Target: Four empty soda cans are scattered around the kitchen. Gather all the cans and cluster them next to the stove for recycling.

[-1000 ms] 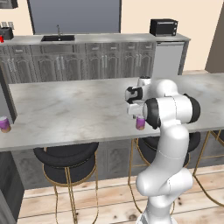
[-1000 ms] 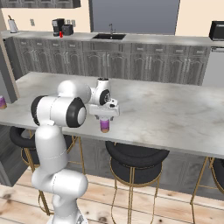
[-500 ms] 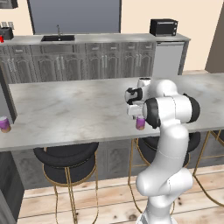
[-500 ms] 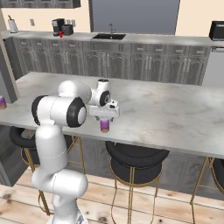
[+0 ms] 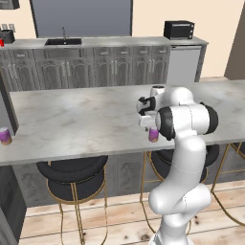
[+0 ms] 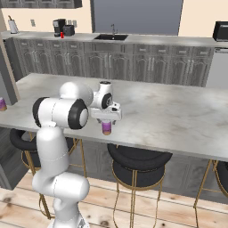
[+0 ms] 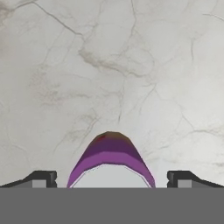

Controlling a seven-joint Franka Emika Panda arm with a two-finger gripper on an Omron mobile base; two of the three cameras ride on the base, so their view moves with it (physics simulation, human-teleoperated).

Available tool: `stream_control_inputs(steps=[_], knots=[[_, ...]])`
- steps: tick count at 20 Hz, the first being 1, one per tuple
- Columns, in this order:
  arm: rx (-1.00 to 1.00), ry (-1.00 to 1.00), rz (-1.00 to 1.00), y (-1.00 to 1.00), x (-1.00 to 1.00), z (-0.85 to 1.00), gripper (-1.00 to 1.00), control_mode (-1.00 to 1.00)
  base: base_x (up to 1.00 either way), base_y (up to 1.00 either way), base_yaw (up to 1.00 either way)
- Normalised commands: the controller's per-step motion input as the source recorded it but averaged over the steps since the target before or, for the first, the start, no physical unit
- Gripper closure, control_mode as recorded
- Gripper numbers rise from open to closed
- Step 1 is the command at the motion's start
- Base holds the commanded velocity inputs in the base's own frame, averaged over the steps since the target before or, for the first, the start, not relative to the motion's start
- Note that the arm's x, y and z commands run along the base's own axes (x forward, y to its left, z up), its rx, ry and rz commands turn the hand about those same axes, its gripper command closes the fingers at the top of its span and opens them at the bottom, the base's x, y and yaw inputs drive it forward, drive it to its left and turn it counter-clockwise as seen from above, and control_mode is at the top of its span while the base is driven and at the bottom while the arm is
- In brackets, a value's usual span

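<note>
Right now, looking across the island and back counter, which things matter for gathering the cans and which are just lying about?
For the job:
- purple can under the open claw
- second purple can at the island's far left end

Just lying about:
- bar stools
- sink
- black microwave
- coffee maker

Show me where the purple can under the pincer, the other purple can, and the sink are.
purple can under the pincer (image 6: pixel 106 128): right base view, on its side wall.
other purple can (image 5: pixel 5 136): left base view, on its body.
sink (image 6: pixel 110 37): right base view, on its dark basin.
</note>
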Motion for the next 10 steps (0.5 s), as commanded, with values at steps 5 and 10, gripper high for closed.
stream_control_inputs(steps=[5, 10], knots=[[0.0, 0.0, 0.0, 0.0, 0.0, -0.05, -1.0, -1.0, 0.0, 0.0, 0.0], [0.0, 0.0, 0.0, 0.0, -0.02, -0.06, -1.0, -1.0, 0.0, 0.0, 0.0]])
